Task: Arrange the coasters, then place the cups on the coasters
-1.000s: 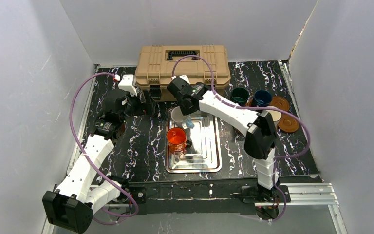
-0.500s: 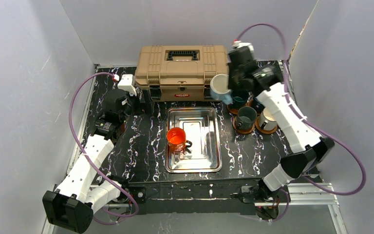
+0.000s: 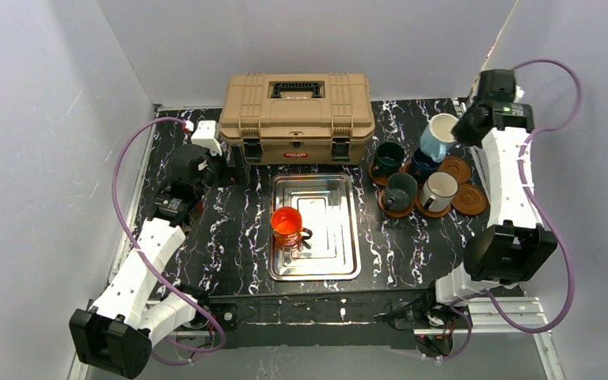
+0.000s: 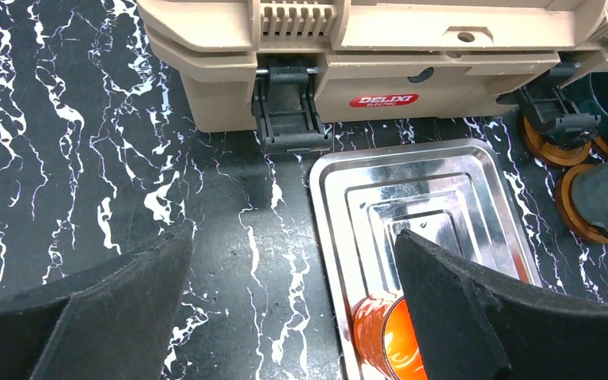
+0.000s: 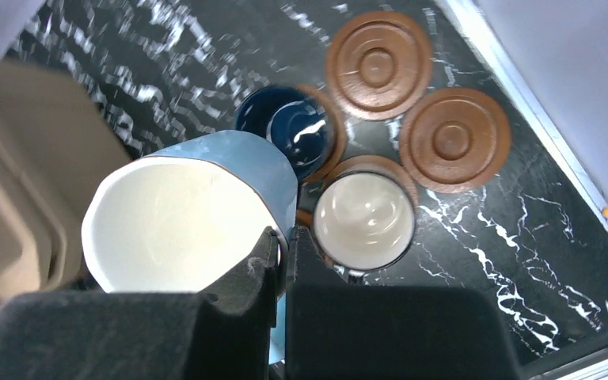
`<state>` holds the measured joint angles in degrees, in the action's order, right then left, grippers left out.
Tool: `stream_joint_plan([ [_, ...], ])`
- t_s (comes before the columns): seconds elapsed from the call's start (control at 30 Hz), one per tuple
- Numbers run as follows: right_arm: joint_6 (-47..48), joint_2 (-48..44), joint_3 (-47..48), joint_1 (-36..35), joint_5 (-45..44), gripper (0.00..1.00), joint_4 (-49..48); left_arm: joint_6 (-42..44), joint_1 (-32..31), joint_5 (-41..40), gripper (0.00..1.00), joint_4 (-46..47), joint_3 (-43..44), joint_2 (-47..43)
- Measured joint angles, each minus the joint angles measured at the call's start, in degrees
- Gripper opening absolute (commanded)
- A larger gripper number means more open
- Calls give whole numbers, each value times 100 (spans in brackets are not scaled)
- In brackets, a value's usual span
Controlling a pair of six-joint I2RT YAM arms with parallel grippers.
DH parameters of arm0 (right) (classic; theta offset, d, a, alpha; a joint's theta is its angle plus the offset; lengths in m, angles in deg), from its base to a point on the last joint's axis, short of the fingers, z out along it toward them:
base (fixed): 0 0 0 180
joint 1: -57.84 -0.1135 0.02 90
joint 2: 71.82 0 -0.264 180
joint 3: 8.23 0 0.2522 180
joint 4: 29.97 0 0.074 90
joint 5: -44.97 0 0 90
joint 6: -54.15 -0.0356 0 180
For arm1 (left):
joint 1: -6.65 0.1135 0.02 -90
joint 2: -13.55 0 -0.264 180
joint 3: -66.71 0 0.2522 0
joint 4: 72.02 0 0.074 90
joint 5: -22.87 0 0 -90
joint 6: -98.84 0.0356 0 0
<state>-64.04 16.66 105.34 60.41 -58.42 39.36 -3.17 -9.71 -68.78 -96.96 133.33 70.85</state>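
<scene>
Toolbox (image 3: 297,107) at back centre of counter (image 3: 229,237). Tray (image 3: 332,261) just in front of it, with the tray cup (image 3: 287,225) in its left half. Right of tray is a tight cluster on coasters (image 3: 382,172): back-left cup (image 3: 389,154), front-left cup (image 3: 400,190), front-right cup (image 3: 441,190), back-middle cup (image 3: 423,165). Two bare coasters (image 3: 469,199) at cluster's right edge, one behind the other. Sixth cup (image 3: 441,136) tilted above cluster's back, in right end effector (image 5: 283,241). Left end effector (image 4: 291,261) left of tray, before toolbox.
</scene>
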Motion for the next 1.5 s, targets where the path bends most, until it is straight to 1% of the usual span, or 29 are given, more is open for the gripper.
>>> stream_joint_plan([
  [0.1, -297, 74, -63, 660, 72, 1, -98, 9, 0, -9, 98, 0, 0, -2],
  [0.17, -450, 114, -107, 957, 68, 1, -181, 15, 0, -9, 98, 0, 0, -9],
  [0.3, -667, 289, -111, 1298, -28, 1, -243, 42, 0, -28, 98, 0, 0, -17],
  [0.5, -1217, 807, -48, 1386, -564, 1, -238, 50, 0, -48, 98, -31, 0, -17],
  [0.63, -1534, 986, -46, 1390, -979, 1, -234, 57, 0, -50, 98, -46, 0, -17],
  [0.83, -1829, 1244, -9, 1392, -1342, 1, -210, 68, 0, -48, 98, -59, 0, -4],
  [1.3, -2011, 1755, -33, 1394, -1349, 1, -278, 68, -2, -48, 98, -111, 0, 68],
  [1.5, -2031, 1788, -144, 1394, -1255, 1, -350, 68, -33, -48, 98, -127, 0, 83],
])
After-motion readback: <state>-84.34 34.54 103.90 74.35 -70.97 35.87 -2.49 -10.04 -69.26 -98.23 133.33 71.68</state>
